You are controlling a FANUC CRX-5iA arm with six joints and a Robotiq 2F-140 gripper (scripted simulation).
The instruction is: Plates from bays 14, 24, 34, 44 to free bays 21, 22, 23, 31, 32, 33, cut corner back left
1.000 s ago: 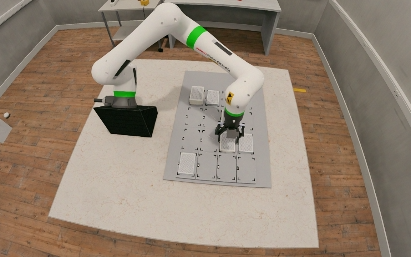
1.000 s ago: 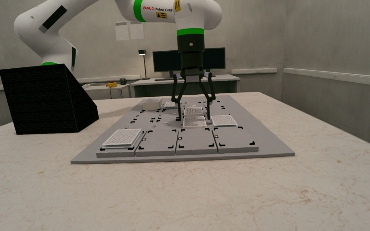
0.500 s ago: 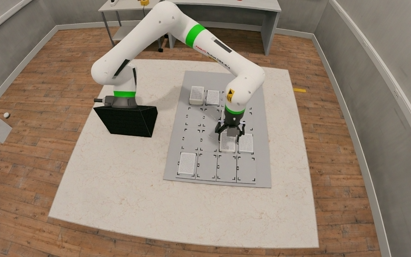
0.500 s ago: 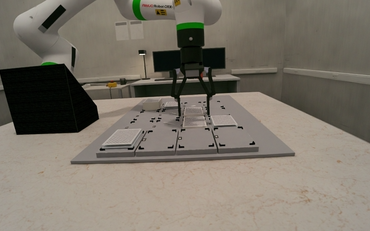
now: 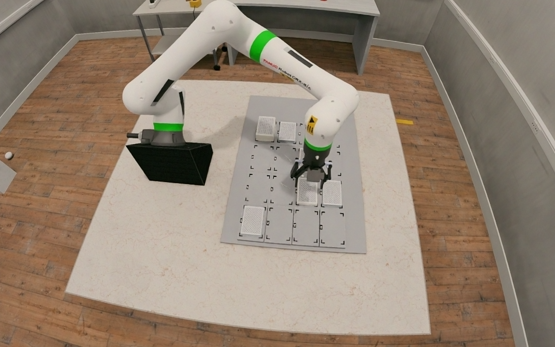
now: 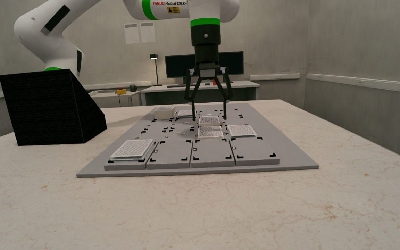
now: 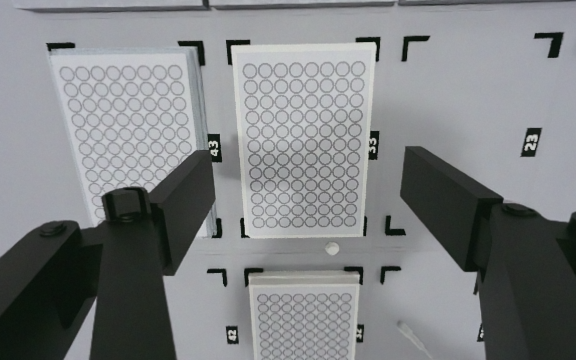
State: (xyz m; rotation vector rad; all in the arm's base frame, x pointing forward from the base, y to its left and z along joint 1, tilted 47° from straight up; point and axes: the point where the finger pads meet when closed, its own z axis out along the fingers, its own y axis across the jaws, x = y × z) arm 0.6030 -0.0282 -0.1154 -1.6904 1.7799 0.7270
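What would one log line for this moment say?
hand: open, empty | position: above plate in bay 33 | plate: flat between corner marks

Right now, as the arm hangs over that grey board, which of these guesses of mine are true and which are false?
1. The gripper is carrying a plate. False: its fingers stand open with nothing between them.
2. The bay labelled 23 has no plate in it. True.
3. A plate lies flat in the bay labelled 33. True.
4. All the raised bays along the near edge in the exterior view are vacant. False: one plate sits on the leftmost raised bay.
5. The bay labelled 43 holds the tall block. False: it holds a flat plate; the tall block is in the far left corner bay.
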